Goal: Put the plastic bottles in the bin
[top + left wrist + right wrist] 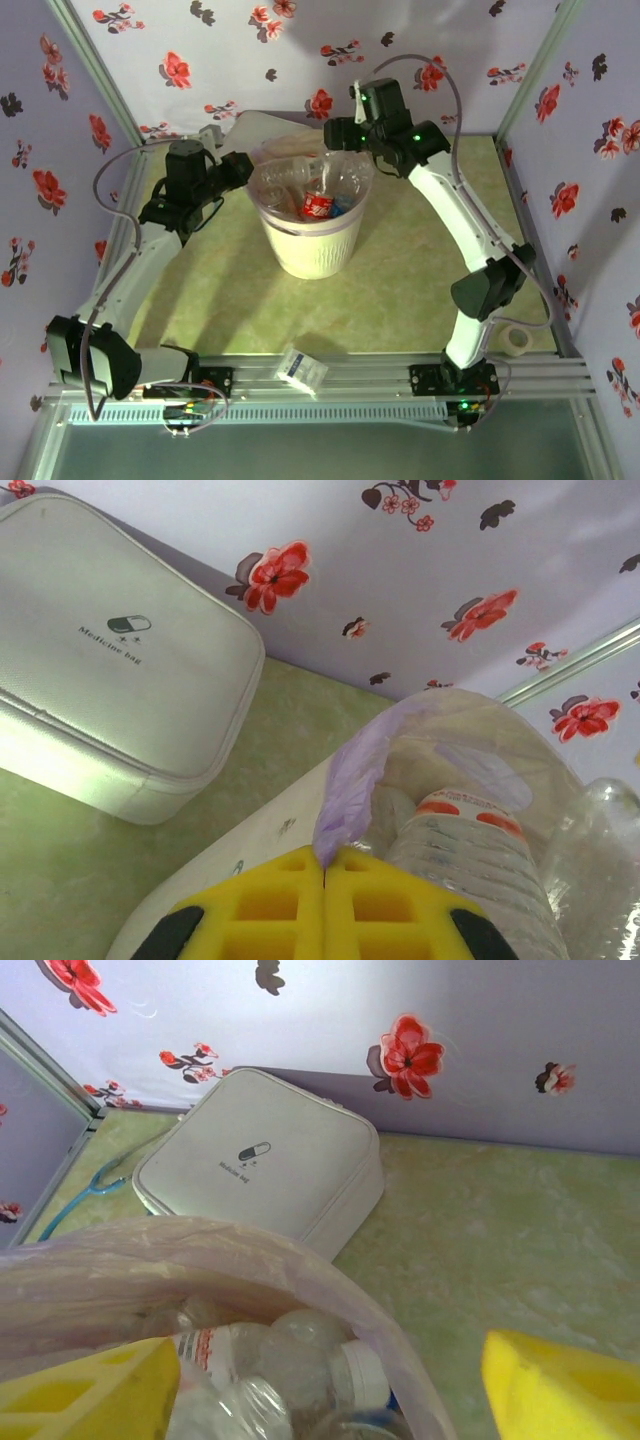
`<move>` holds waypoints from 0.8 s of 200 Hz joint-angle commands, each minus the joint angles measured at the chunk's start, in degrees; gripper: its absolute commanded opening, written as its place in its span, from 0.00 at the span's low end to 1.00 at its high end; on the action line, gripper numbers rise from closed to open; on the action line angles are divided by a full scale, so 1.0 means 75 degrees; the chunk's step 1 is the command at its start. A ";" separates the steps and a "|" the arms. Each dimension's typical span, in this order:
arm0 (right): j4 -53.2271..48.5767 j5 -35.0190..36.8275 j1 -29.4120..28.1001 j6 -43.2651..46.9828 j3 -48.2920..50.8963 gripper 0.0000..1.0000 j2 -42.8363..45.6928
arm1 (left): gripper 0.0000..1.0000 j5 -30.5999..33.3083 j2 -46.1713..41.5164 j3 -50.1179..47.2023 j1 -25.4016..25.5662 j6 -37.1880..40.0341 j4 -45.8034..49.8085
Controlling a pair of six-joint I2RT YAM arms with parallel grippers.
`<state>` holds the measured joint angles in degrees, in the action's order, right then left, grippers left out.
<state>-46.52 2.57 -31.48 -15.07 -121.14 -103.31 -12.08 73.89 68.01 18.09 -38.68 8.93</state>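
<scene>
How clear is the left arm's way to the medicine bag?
Probably yes, reachable: the medicine bag lies on the table just past the left pincer, shut at the bin rim, nothing standing between.

Open green tabletop (420,290) to the right of the bin (310,250) and in front of it. Crowded at the bin mouth: bottles (318,205) heaped up to the rim, left gripper (323,880) closed at the liner, right gripper (320,1380) spread above. Blocked behind by a white medicine bag (262,1165) near the back wall. Carton (302,368) and tape roll (517,338) along the near edge.
</scene>
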 commanded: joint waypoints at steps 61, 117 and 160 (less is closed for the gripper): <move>-0.0494 -0.0087 -0.0352 0.0632 -0.0475 0.86 0.0132 | 0.12 -0.0037 -0.0068 0.0374 -0.0021 0.0265 0.0467; -0.0635 0.0767 -0.0496 0.1191 -0.0411 0.87 -0.0507 | 0.47 0.0082 -0.0221 0.0654 -0.0031 0.0638 0.0642; -0.0681 0.0894 -0.0172 0.0759 0.0184 0.85 -0.0587 | 0.61 0.0321 -0.0441 0.0776 -0.0022 0.1004 0.1018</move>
<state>-48.27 6.52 -34.20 -8.58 -123.22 -106.63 -11.07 72.60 71.81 18.04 -34.04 14.15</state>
